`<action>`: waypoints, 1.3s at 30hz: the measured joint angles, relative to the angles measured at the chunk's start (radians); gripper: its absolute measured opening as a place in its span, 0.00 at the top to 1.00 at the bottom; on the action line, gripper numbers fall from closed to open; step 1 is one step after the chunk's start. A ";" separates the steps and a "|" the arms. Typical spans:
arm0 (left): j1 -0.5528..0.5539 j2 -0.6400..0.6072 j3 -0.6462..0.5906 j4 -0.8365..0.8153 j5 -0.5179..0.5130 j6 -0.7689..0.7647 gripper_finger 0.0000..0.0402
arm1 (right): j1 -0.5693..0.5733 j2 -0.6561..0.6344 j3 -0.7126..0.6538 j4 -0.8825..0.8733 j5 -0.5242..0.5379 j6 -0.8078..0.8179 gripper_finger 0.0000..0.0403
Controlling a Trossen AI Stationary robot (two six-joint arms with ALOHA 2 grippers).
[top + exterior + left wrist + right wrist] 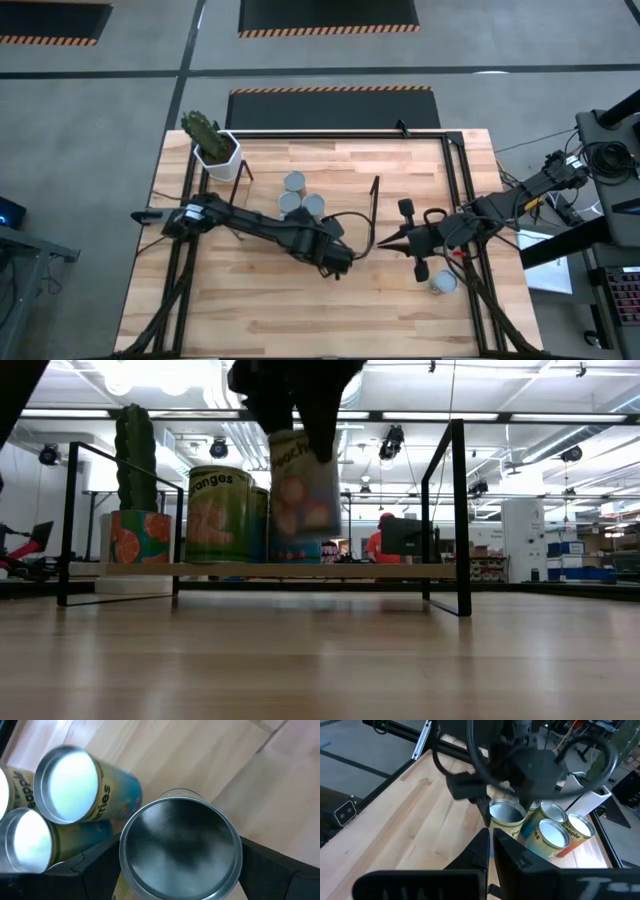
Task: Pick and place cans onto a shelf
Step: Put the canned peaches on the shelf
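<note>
My left gripper [335,262] is shut on a can [180,847] with a shiny round top. In the low view that can [305,485] hangs above the level of the shelf's wooden board [380,570], in front of the cans standing there. Four cans [298,196] stand upright on their bases on the shelf, one of them labelled with oranges [220,515]. Another can [443,283] stands on the table at the right. My right gripper [490,837] is shut with nothing in it, a little to the right of the held can. My left gripper pinches the can between its two fingers [95,870], one on each side of the wall just below the top rim [123,851]. The fingers come from above, slanting down. The can hangs below them, lifted clear and slightly tilted.
A white plant pot with a cactus [215,145] stands at the shelf's far left end. Black wire frames [455,510] rise at both ends of the shelf. Bare tabletop [300,320] lies along the near side.
</note>
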 joint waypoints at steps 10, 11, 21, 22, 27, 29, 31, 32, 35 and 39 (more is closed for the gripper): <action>0.041 -0.001 -0.022 0.035 0.023 0.000 0.22 | 0.000 -0.001 0.000 0.000 0.000 0.000 0.97; 0.040 -0.001 -0.022 0.035 0.027 0.000 0.21 | 0.000 -0.001 -0.001 0.000 0.000 0.000 0.97; 0.046 -0.001 -0.052 0.053 0.051 0.010 0.15 | 0.000 -0.001 -0.001 -0.002 0.000 -0.001 0.97; 0.047 -0.001 -0.054 0.052 0.049 0.014 0.15 | 0.000 -0.001 -0.001 -0.002 0.000 -0.001 0.97; 0.048 -0.001 -0.037 0.061 0.001 0.053 0.15 | 0.000 -0.001 -0.001 -0.002 0.000 -0.001 0.97; 0.048 -0.001 -0.010 0.060 -0.023 0.071 0.15 | 0.000 -0.001 -0.001 -0.002 0.000 -0.001 0.97; 0.046 -0.001 0.023 0.059 -0.039 0.092 0.15 | 0.000 -0.001 -0.001 -0.002 0.000 0.000 0.97; 0.043 -0.001 0.041 0.055 -0.044 0.106 0.15 | 0.000 -0.001 -0.001 -0.002 0.000 0.006 0.97; 0.011 -0.001 0.090 0.051 -0.091 0.190 0.16 | 0.000 -0.001 -0.001 -0.001 0.000 0.026 0.97; -0.105 -0.007 0.118 0.052 -0.336 0.367 0.19 | 0.000 0.003 -0.001 0.001 0.000 0.053 0.97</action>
